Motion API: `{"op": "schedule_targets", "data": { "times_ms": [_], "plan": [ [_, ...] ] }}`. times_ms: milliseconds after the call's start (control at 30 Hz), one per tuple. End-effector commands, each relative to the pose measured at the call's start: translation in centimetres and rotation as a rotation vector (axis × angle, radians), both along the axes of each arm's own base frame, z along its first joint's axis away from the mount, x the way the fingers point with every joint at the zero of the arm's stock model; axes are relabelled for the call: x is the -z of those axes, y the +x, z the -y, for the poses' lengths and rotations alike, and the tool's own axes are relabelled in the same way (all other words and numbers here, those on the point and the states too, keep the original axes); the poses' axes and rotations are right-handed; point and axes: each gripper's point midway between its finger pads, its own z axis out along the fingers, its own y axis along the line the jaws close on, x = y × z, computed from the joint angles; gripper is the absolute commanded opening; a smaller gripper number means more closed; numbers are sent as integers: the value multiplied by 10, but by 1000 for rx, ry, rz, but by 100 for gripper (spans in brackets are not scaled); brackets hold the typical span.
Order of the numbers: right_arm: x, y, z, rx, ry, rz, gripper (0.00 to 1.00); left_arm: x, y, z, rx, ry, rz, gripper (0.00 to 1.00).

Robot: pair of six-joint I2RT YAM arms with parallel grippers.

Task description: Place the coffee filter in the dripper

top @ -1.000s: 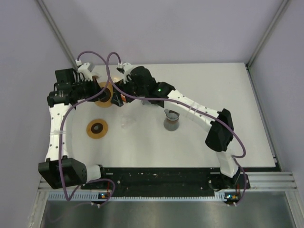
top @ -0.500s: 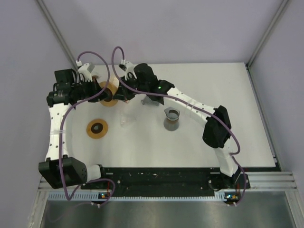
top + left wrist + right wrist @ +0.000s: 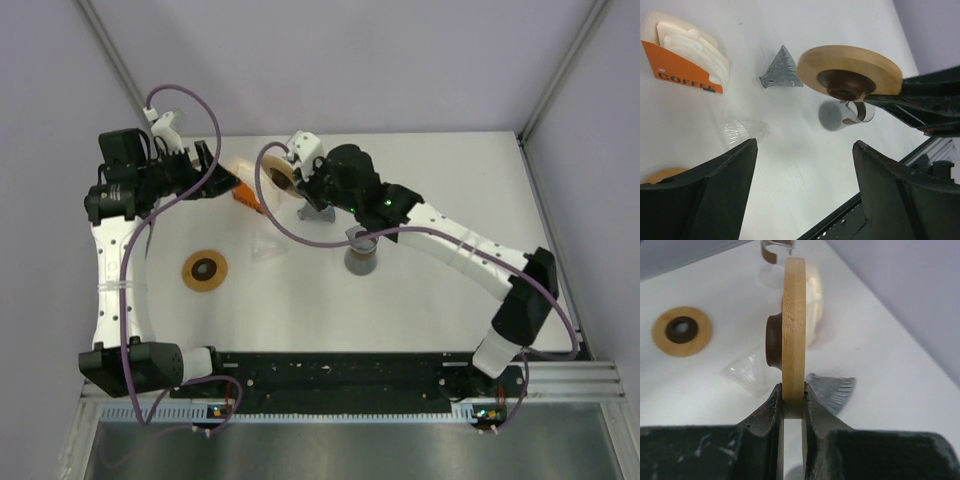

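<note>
White paper coffee filters (image 3: 692, 42) stand in an orange box (image 3: 246, 192) at the back left. A clear ribbed cone, apparently the dripper (image 3: 742, 132), lies on its side on the table (image 3: 265, 250). My left gripper (image 3: 805, 145) is open and empty, hovering just left of the box (image 3: 220, 177). My right gripper (image 3: 792, 401) is shut on the rim of a round wooden disc (image 3: 793, 325) with a dark hub, held in the air right of the box (image 3: 283, 173).
A grey pleated cone (image 3: 315, 212) lies behind the middle of the table. A glass cup with a brown band (image 3: 360, 252) stands right of it. A flat wooden ring (image 3: 204, 270) lies front left. Walls close off the left, back and right sides.
My left gripper opened, let go of the wooden disc and rose a little. My right gripper shut on the disc and carried it to the right, uncovering the orange box.
</note>
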Motion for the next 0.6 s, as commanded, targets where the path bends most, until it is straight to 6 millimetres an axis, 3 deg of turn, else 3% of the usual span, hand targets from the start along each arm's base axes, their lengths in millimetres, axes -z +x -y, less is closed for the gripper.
{"op": "schedule_targets", "data": {
  "times_ms": [0,167,233,400,467,567],
  "plan": [
    [-68,-5,54,47,-109,465,0,-40,14,8,-55,-139,37,83],
    [-86,-33,88,49,-247,909,0,-61,25,30,-32,-365,-68,94],
    [-94,-40,95,77,-271,1003,0,-64,23,47,21,-425,-120,98],
    [-111,-46,107,188,-373,1197,0,-47,12,100,145,-434,-228,99],
    [-110,-46,109,220,-433,1252,0,-41,12,108,162,-443,-250,92],
    [-106,-46,107,226,-483,1284,0,-36,16,109,142,-458,-265,69]
  ]
}}
